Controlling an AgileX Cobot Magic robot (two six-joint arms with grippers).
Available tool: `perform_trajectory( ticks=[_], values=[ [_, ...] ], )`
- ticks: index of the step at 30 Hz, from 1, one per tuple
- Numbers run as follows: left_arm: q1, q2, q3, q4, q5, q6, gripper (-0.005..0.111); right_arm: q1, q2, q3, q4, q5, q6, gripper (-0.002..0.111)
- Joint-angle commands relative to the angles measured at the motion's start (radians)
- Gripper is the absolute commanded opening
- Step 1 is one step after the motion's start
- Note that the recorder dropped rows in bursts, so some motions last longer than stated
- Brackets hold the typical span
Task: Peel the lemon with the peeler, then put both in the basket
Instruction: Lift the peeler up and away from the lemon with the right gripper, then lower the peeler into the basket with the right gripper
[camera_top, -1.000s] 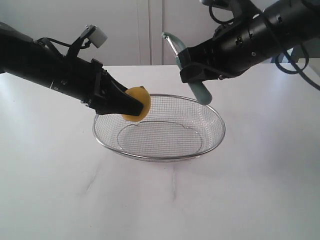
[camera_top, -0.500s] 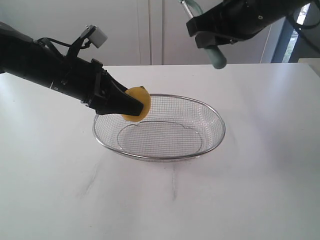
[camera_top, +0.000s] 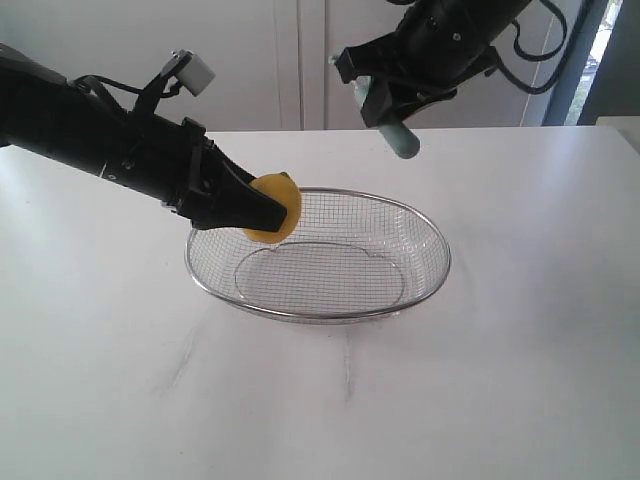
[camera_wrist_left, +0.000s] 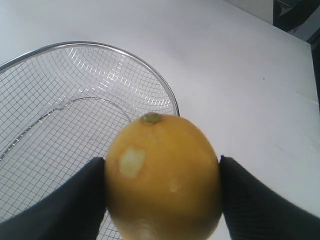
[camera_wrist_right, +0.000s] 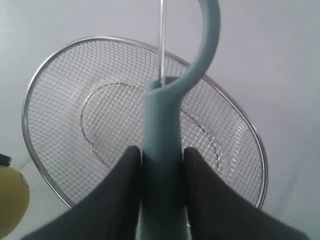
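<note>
Both clamped, you had the left hand (camera_top: 262, 212) on the round yellow lemon (camera_wrist_left: 162, 170) by the silver wire-mesh basket (camera_top: 441, 252), the right hand (camera_wrist_right: 161, 190) on the teal-handled peeler (camera_wrist_right: 161, 115).

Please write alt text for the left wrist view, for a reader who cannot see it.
A yellow lemon with one small pale patch fills the view, held between the two black fingers of the left gripper. Behind it a silver wire mesh basket sits on a white table.
</note>
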Motion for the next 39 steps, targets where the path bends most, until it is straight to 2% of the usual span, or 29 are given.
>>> perform_trajectory(
  ticks=[1, 7, 16, 23, 39],
  values=[
    [0.003, -0.010, 0.005, -0.030, 0.021, -0.001, 0.000, 0.001, 0.037, -0.010, 0.001, 0.032, 0.018, 0.000],
    [0.003, -0.010, 0.005, -0.030, 0.021, -0.001, 0.000, 0.001, 0.098, -0.006, 0.001, 0.045, 0.018, 0.000],
    [0.003, -0.010, 0.005, -0.030, 0.021, -0.001, 0.000, 0.071, 0.188, -0.006, -0.002, 0.084, 0.018, 0.000],
    [0.003, -0.010, 0.005, -0.030, 0.021, -0.001, 0.000, 0.079, 0.211, 0.030, -0.019, 0.126, 0.018, 0.000],
    [0.003, -0.010, 0.005, -0.030, 0.021, -0.001, 0.000, 0.079, 0.220, 0.131, -0.043, -0.029, -0.068, 0.000]
  ],
)
